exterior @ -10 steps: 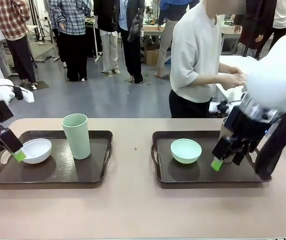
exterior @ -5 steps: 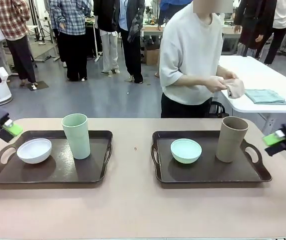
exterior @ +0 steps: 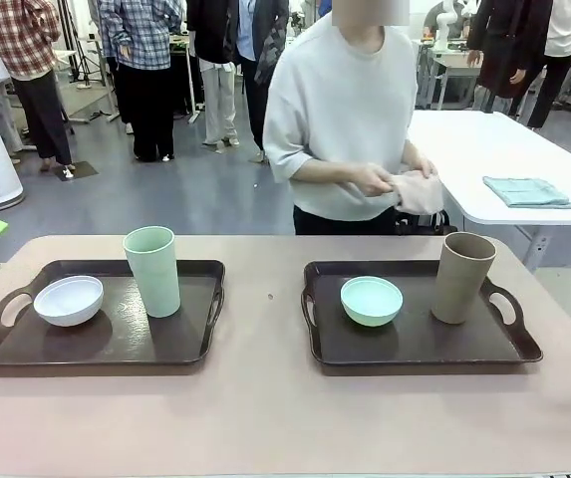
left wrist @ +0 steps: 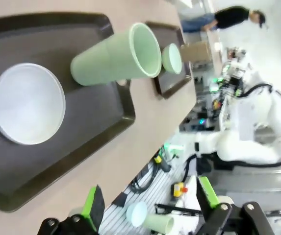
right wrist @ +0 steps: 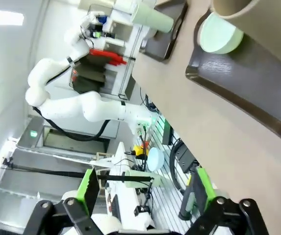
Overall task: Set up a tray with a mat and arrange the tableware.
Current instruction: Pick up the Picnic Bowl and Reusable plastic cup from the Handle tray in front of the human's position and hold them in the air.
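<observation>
Brown cup [exterior: 461, 277] and mint bowl [exterior: 371, 300] stand placed; both arms have withdrawn, jaws spread empty. Neither tray [exterior: 415, 341] has a mat.

place: robotics lab | evidence: white robot arm [right wrist: 76, 105], white worktable [exterior: 484, 149], standing onlookers [exterior: 145, 70]

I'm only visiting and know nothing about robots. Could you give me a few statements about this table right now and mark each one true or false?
1. The white bowl sits in the left tray. True.
2. The brown cup lies on its side. False: it stands upright in the right tray.
3. The person holds a beige cloth. True.
4. Each gripper grips a cup. False: the left gripper and the right gripper are both open and empty.
5. The mint green bowl shares a tray with the brown cup. True.
</observation>
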Motion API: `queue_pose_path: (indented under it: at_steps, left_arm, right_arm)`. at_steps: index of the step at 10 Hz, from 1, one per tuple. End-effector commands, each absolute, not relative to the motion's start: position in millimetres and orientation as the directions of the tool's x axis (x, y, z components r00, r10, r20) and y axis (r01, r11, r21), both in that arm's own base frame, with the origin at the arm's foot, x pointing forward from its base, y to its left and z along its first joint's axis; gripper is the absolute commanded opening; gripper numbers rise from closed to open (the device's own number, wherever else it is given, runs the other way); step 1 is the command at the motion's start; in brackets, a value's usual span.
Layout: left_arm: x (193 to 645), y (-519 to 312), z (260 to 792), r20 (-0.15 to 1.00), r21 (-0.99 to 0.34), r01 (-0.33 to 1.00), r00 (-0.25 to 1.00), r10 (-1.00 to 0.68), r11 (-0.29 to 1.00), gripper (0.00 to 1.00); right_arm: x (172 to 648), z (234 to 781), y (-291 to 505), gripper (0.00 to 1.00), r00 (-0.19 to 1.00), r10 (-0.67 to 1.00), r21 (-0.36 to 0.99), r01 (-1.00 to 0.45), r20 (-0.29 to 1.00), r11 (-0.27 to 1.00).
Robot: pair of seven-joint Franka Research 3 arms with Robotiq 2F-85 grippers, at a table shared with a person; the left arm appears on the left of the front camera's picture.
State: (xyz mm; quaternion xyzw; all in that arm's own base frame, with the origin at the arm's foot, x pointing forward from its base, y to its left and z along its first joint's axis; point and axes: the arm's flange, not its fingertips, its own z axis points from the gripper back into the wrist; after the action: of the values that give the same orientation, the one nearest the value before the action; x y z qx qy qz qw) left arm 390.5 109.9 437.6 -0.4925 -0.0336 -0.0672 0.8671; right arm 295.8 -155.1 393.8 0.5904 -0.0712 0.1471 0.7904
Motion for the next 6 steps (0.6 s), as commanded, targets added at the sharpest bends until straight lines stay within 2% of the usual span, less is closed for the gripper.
queue_pose_path:
  at_steps: [1,5,6]
  left_arm:
    - [394.8,121.3,442.6,0.106,-0.875,0.081,0.994,0.025,0.478,1.0]
    - [384.8,153.2,435.2,0.101,-0.897,0.009,0.977,0.186,0.443,1.0]
    - [379.5,157.0,433.8,0.115,-0.894,0.009,0.971,0.211,0.447,1.0]
  right_arm:
    - [293.8,391.5,-165.7,1.0,0.952,0.096,0.919,-0.306,0.291,0.249]
    - [284.9,387.1,-174.8,1.0,0.961,-0.025,0.932,-0.261,0.276,0.254]
    - [282.7,386.2,-180.5,1.0,0.963,0.047,0.926,-0.267,0.264,0.268]
